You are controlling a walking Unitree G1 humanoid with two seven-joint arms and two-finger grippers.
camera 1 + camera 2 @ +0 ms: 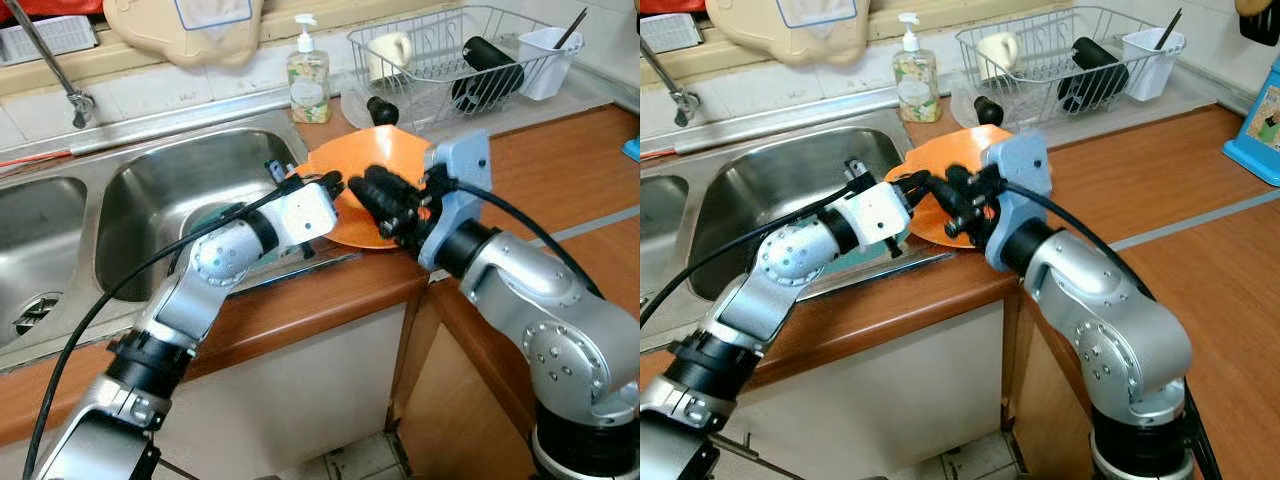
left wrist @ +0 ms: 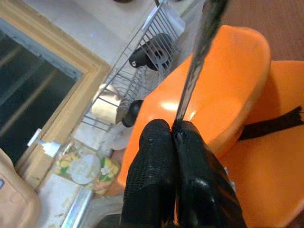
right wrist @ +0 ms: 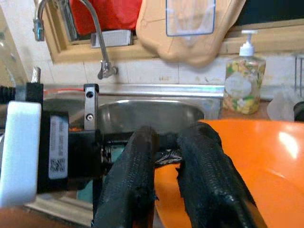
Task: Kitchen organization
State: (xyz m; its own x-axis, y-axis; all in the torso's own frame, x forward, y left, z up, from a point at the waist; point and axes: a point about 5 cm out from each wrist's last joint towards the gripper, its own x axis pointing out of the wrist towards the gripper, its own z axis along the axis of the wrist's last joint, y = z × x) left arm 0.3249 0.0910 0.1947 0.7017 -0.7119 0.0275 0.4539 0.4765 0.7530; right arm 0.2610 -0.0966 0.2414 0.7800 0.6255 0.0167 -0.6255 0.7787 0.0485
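A wooden counter runs along a tiled wall and turns a corner, with a double steel sink let into it. In the left eye view both silver arms reach forward and meet over the sink's near right corner. The left arm rises from below with its elbow bent, and the left tool holds a thin utensil over an orange plate. The right arm bends in from the counter side, and the right tool lies across the same plate just beside the left tool. Beyond both tools stand a soap bottle and a wire dish rack holding a mug, a dark bottle and a white cup.

The right eye view adds a blue box on the counter, well to the right of the right tool.

The left wrist view shows the left tool's fingers pressed together, pinching a thin, dark metal utensil over the plate, with a second orange surface underneath it; the rack lies ahead.

The right wrist view shows the right tool's fingers slightly parted over the plate's rim; I cannot tell whether they hold it. The left tool's white housing sits just beside them, and the faucet stands beyond.
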